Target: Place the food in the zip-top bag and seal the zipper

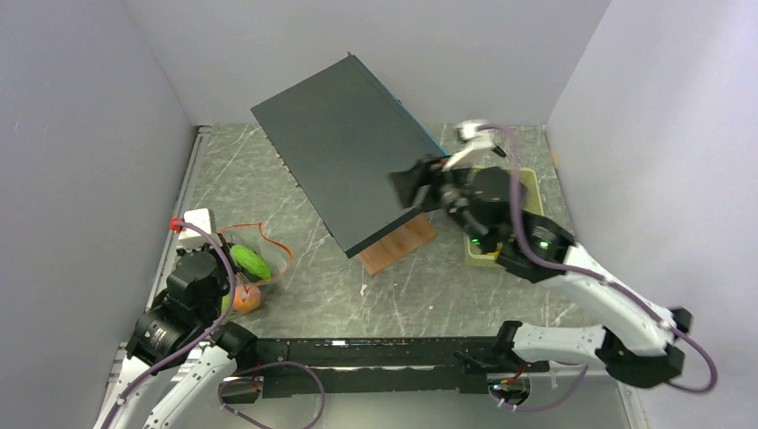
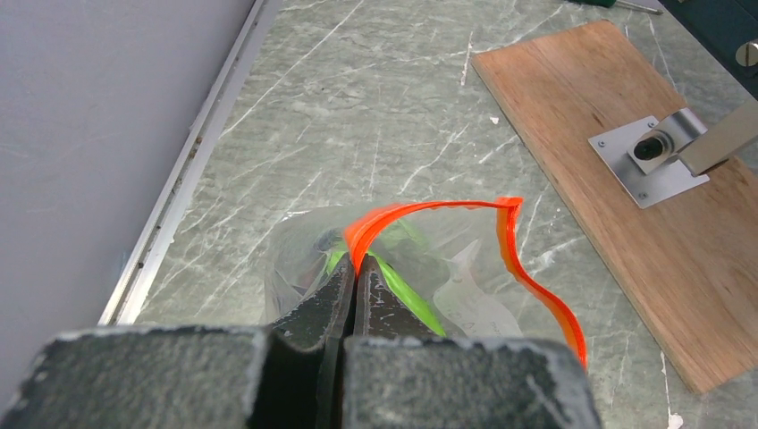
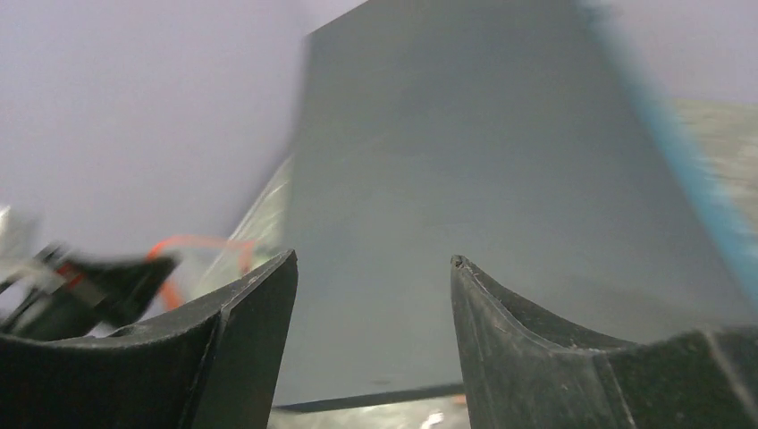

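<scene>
Top external view: the biggest thing is a dark flat board, tilted up in the middle of the table. Under its low edge lies a brown wooden board. At the right is a pale green tray, and the right gripper is up above the dark board. Its jaws are spread apart with nothing between them.

The zip-top bag lies at the left side of the table, well apart from the tray. It looks thin, soft and crinkly, so it will likely flop and slip. The best place to hold it is the zipper, the firmest part. The left gripper has its jaws pressed together, pinching that orange-red strip, so the mouth gapes open.

A long green vegetable shows through the clear plastic. An orange sits just beside it; I cannot tell if it is inside. Such toys look small, light and rounded, so they may roll. Grab them across the middle.
</scene>
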### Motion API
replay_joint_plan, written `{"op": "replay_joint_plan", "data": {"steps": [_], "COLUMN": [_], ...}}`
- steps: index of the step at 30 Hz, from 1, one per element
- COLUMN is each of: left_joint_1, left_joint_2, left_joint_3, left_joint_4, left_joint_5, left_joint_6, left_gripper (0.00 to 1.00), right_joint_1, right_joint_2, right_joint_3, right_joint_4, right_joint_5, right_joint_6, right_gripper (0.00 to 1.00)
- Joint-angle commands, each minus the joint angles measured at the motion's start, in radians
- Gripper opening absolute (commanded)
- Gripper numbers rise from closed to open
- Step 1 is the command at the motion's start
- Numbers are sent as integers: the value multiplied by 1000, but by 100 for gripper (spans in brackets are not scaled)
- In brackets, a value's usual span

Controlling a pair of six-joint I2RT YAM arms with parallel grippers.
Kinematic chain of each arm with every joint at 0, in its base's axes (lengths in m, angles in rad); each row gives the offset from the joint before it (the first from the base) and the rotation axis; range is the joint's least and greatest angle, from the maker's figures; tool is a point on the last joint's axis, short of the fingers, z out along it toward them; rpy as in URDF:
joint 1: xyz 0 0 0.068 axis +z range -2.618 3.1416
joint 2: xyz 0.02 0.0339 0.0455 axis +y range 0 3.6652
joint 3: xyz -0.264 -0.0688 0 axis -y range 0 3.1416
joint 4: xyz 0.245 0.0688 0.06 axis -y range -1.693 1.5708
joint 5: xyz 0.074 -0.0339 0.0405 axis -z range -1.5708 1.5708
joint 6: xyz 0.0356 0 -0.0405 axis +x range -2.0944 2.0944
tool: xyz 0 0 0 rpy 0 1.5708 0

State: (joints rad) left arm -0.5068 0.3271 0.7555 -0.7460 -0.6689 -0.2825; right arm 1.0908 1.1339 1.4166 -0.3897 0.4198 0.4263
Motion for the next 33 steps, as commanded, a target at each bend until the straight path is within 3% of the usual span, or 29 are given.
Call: {"op": "replay_joint_plan", "data": {"steps": [1, 5, 8, 14, 18, 24, 29, 33], "left_joint_1": [-2, -2, -2, -1, -1, -1, -2, -2], "left_joint_2": [-3, 2, 11, 11, 11, 1, -10, -19], "left_joint_3": [4, 4, 5, 5, 5, 4, 3, 4], "left_joint_4": [42, 45, 44, 41, 42, 44, 46, 45], "left_joint_5": [17, 24, 29, 25, 23, 25, 26, 25], "left_joint_6": [0, 3, 3, 0, 2, 3, 3, 3], "left_gripper": [0, 0, 0, 0, 0, 0, 0, 0], "right_joint_1": [-183, -334, -501, -964, -1171, -1238, -1250, -1259], "right_joint_2": [-168, -264, -255, -197, -120, 55, 123, 160], "right_joint_3": [-111, -213, -259, -362, -428, -398, -400, -415], "right_joint_4": [-119, -169, -213, -241, -239, -449, -463, -421], "right_joint_5": [154, 293, 308, 67, -135, -78, -85, -98], "right_joint_6": [33, 52, 78, 173, 243, 490, 560, 590], "right_gripper": [65, 66, 65, 62, 61, 60, 68, 67]}}
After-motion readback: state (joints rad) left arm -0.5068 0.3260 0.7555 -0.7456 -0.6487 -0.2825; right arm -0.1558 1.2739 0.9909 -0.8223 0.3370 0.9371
